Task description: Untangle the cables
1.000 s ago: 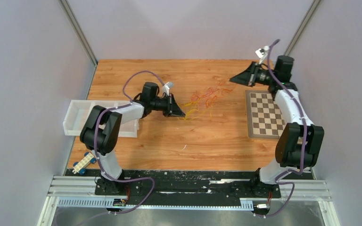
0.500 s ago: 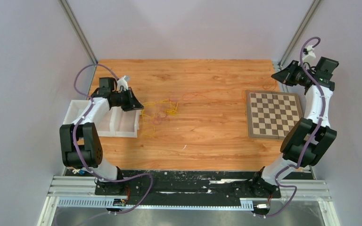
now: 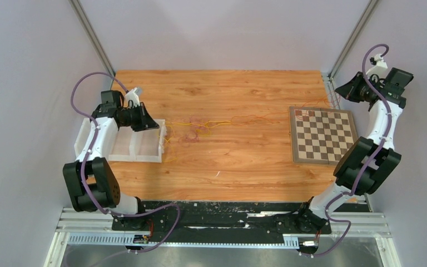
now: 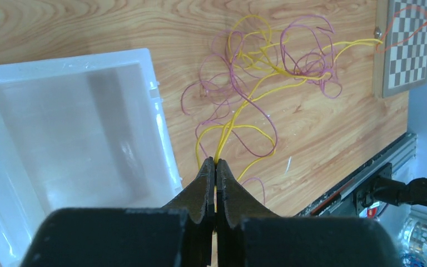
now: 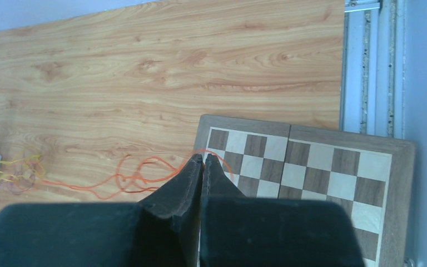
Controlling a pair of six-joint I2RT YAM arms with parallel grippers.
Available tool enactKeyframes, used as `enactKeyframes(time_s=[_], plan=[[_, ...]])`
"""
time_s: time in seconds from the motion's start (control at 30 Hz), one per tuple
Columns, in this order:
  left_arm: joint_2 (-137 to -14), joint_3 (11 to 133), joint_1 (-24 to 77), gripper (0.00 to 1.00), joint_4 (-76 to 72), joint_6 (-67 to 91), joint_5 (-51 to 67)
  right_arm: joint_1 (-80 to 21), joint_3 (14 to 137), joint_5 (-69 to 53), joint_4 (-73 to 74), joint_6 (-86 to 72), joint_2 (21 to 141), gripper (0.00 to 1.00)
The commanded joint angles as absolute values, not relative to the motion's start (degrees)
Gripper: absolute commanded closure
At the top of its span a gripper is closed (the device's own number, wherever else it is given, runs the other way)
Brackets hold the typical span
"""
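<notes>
At the counter's [image 3: 244,161] left edge, above the white tray [image 3: 87,146], I find the left jaws pressed together on yellow strands of the cables [image 3: 200,127]. The yellow-and-pink tangle lies just right of the tray. Orange strands stretch rightward over the chessboard's [image 3: 322,136] far corner to the right jaws, which are pinched shut on them.

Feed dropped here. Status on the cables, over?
Left claw shut on yellow cable. Right claw shut on orange cable, crossing chessboard corner. Pink cable tangled with yellow. White tray close beside left claw.
</notes>
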State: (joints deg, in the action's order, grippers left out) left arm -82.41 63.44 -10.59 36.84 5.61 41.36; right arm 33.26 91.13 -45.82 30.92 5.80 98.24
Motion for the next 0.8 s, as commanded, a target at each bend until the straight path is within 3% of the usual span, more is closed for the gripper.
enactKeyframes(time_s=[0.0,0.57,0.77], plan=[[-78.7,67.3,-10.1,1.0,37.4,3.3,40.9,33.3,94.0,-40.9,30.0,7.6,98.5,1.0],[-80.4,76.9,-17.4,1.0,34.3,6.2,30.9,37.3,97.6,-34.7,29.9,11.8,100.5,1.0],[-83.9,81.2,-15.0,1.0,30.5,12.8,39.0,35.2,96.6,-44.6,32.3,10.0,99.8,1.0]])
